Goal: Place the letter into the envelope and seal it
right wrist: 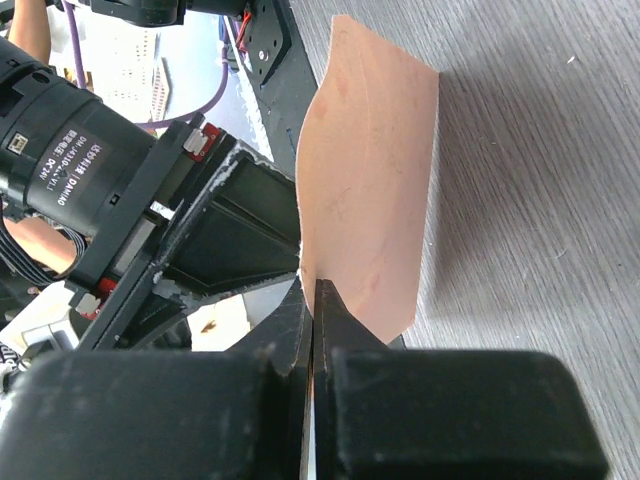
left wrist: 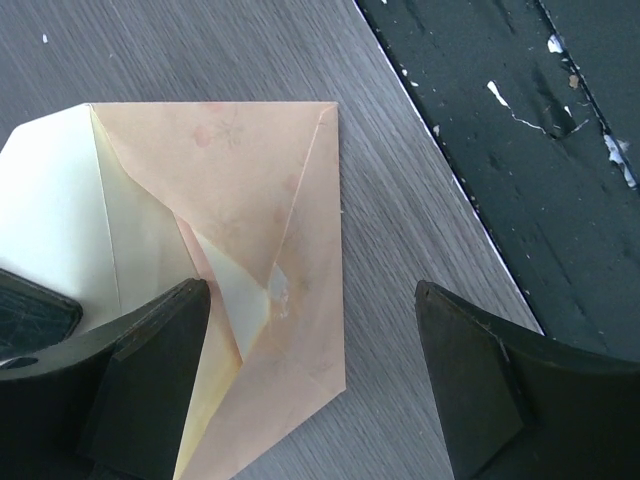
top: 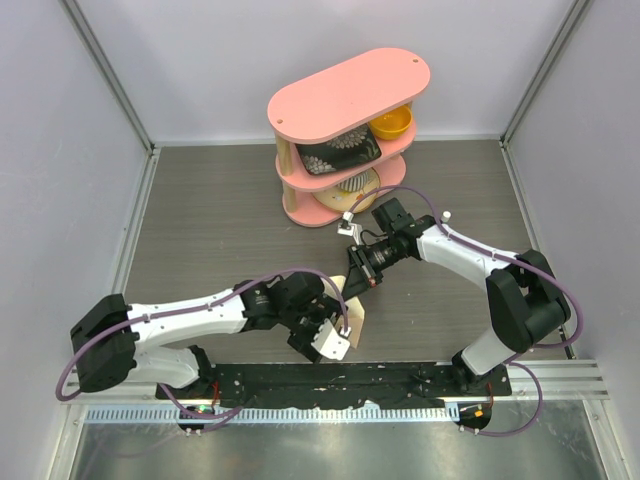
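The peach-tan envelope (left wrist: 250, 180) is held tilted above the grey table near its front edge, and part of it shows in the top view (top: 357, 320). The cream-yellow letter (left wrist: 225, 285) shows through the gap between its folded panels. A pale cream sheet (left wrist: 45, 210) continues to the left; I cannot tell if it is letter or flap lining. My left gripper (left wrist: 310, 300) hangs open just above the envelope, one finger (left wrist: 150, 370) over it and the other over bare table. My right gripper (right wrist: 312, 285) is shut on the envelope's flap (right wrist: 370, 170), which stands upright and slightly curved.
A pink three-tier shelf (top: 350, 100) with bowls and a patterned plate stands at the back centre. The black mounting strip (left wrist: 520, 150) runs along the table's front edge close to the envelope. Both arms meet over the envelope (top: 345, 300).
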You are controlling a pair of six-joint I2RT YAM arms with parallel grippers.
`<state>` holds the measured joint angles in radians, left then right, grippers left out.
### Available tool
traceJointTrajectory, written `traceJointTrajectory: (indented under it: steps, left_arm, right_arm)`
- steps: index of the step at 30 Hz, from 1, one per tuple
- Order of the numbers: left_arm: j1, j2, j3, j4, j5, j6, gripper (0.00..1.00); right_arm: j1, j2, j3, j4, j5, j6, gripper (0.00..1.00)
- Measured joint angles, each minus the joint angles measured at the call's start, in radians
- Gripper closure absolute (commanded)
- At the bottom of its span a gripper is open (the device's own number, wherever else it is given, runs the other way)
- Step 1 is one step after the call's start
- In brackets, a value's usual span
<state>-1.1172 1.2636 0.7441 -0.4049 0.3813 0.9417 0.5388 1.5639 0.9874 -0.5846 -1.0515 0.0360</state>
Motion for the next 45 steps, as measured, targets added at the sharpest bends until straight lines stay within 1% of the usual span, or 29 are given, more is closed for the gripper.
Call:
traceJointTrajectory:
  steps: [5, 6, 9, 11, 12, 17, 18, 22, 23, 26, 29, 34, 35, 38, 45]
  left_arm:
    - [0.0, 0.035, 0.015, 0.011, 0.008, 0.006, 0.15]
    - [-0.001, 0.035, 0.015, 0.011, 0.008, 0.009, 0.19]
    - [-0.006, 0.035, 0.015, 0.011, 0.008, 0.014, 0.25]
    - [-0.006, 0.035, 0.019, 0.004, 0.009, 0.008, 0.33]
    - [-0.006, 0.035, 0.023, 0.0, 0.009, 0.007, 0.38]
    - [0.003, 0.028, 0.032, -0.008, 0.012, -0.02, 0.44]
    - [0.004, 0.027, 0.032, -0.008, 0.013, -0.023, 0.48]
    - [0.011, 0.027, 0.039, -0.011, 0.013, -0.042, 0.54]
    - [0.015, 0.028, 0.041, -0.01, 0.013, -0.045, 0.59]
    - [0.029, 0.032, 0.043, -0.011, 0.014, -0.048, 0.67]
    - [0.045, 0.047, 0.056, -0.011, 0.015, -0.048, 0.75]
    - [0.059, 0.069, 0.076, -0.009, 0.015, -0.048, 0.83]
    - [0.059, 0.072, 0.077, -0.008, 0.015, -0.048, 0.89]
    - [0.059, 0.083, 0.081, -0.007, 0.013, -0.047, 0.99]
    - [0.059, 0.11, 0.129, -0.031, -0.018, -0.036, 1.0]
  right_arm:
    - [0.0, 0.0, 0.0, -0.007, 0.002, -0.004, 0.99]
    - [0.0, 0.0, 0.0, -0.008, 0.002, -0.004, 0.99]
    - [0.0, 0.0, 0.0, -0.009, 0.002, -0.006, 0.99]
    - [0.0, 0.0, 0.0, -0.011, 0.002, -0.008, 0.99]
    - [0.0, 0.0, 0.0, -0.011, 0.002, -0.008, 0.99]
    - [0.0, 0.0, 0.0, -0.011, -0.002, -0.008, 0.99]
    - [0.0, 0.0, 0.0, -0.011, -0.003, -0.008, 0.99]
    - [0.0, 0.0, 0.0, -0.011, -0.006, -0.009, 0.99]
    - [0.0, 0.0, 0.0, -0.013, -0.006, -0.01, 0.99]
    - [0.0, -0.002, 0.0, -0.015, -0.007, -0.013, 0.99]
    - [0.0, -0.006, 0.0, -0.015, -0.009, -0.015, 0.99]
    - [0.0, -0.013, 0.0, -0.015, -0.01, -0.016, 0.99]
    - [0.0, -0.013, 0.0, -0.015, -0.01, -0.016, 0.99]
    - [0.002, -0.013, 0.0, -0.016, -0.01, -0.016, 0.99]
    - [0.004, -0.013, -0.007, -0.017, -0.009, -0.016, 0.99]
